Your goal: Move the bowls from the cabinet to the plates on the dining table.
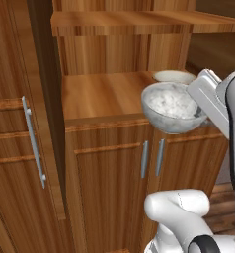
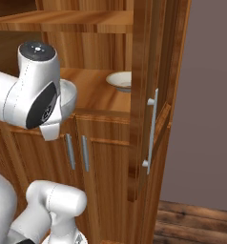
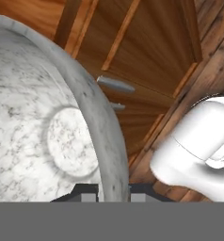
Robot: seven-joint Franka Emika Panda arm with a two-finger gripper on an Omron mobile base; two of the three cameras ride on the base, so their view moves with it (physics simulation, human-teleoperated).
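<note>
I've got the marbled bowl [image 1: 173, 111] pinched by its rim, held in the air in front of the cabinet [image 1: 104, 163].

In my hand view the gripper [image 3: 113, 192] is clamped on the bowl's wall, one finger inside and one outside. The bowl hangs just out past the open shelf [image 1: 102, 96], above the two lower doors with grey bar handles [image 1: 144, 159]. The beige bowl [image 2: 121, 80] sits on that shelf, further back.

The deep bowl [image 1: 173, 106] is grey-white with darker marbled veins. Behind it on the shelf, the shallow bowl [image 2: 121, 80] is pale beige. The cabinet [image 1: 104, 99] is warm brown streaked wood; its bar handles [image 1: 144, 159] are grey.
</note>
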